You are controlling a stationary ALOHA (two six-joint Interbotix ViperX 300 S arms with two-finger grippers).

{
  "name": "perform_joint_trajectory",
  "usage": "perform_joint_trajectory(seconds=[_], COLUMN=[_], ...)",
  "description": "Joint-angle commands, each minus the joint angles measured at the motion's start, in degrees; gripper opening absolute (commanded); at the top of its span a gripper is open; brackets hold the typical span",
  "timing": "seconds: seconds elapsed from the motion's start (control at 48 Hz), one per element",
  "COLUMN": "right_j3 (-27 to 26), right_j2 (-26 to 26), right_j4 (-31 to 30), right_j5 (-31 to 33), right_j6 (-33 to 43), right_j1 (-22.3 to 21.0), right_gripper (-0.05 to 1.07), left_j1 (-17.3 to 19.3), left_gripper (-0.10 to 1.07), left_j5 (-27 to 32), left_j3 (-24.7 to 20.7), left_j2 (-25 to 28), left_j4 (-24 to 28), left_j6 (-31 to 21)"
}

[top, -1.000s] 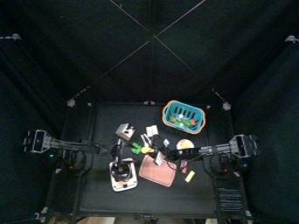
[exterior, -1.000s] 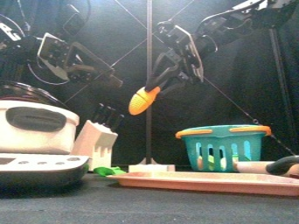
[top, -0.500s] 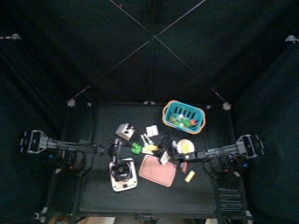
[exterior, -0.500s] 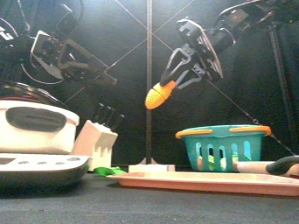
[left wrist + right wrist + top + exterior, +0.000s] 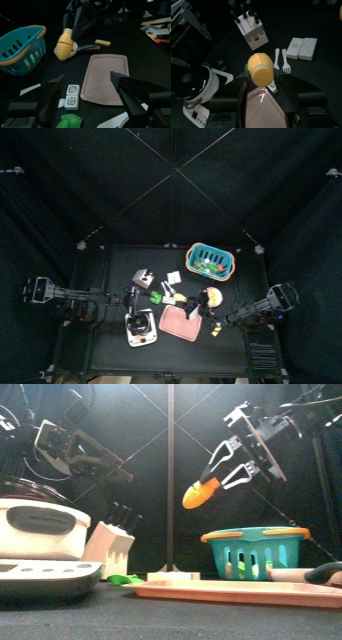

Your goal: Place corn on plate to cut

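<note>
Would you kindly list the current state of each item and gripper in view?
corn: held in the air, above the table
right gripper: shut on the corn
left gripper: open, empty
plate: flat on the table, bare
teal basket: upright on the table

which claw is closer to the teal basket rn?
Right. The right claw, holding the corn, hangs above the plate, in front of the teal basket; the left claw is across the table.

The corn (image 5: 260, 68) sits between the right jaws, high above the plate (image 5: 263, 111); the basket (image 5: 257, 550) stands behind the plate, below the jaws.
</note>
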Motion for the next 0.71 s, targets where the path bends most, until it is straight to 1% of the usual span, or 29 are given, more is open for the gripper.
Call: perform_joint_trajectory(seconds=[0.0, 0.062, 0.104, 0.188, 0.375, 0.562, 0.688], right_j3=[-2.81, -4.83, -6.06, -8.26, -13.45, -17.40, -19.07], right_j2=[3.16, 6.68, 8.44, 11.78, 18.11, 22.50, 24.52], right_j4=[3.34, 7.12, 9.05, 12.22, 16.96, 19.42, 22.06], right_j5=[8.88, 13.10, 14.33, 14.68, 16.52, 19.78, 19.78], right_j6=[0.44, 0.44, 0.35, 0.44, 0.44, 0.53, 0.62], right_j1=[4.13, 5.98, 6.68, 7.47, 9.05, 11.25, 12.04], right_gripper=[0.51, 0.51, 0.51, 0.51, 0.51, 0.51, 0.51], left_j1=[0.18, 0.18, 0.18, 0.18, 0.18, 0.35, 0.44], left_gripper=[1.04, 1.04, 1.04, 1.04, 1.04, 1.04, 1.04], left_j5=[-0.53, -0.53, -0.53, -0.53, -0.44, -0.35, -0.35], left_j3=[-0.62, -0.53, -0.53, -0.35, -0.26, 0.00, 0.09], left_j2=[-0.18, -0.18, -0.18, -0.26, -0.18, -0.18, -0.26], left_j4=[-0.26, -0.26, -0.26, -0.26, -0.26, -0.26, -0.26], left_j6=[0.09, 0.09, 0.09, 0.09, 0.18, 0.18, 0.18])
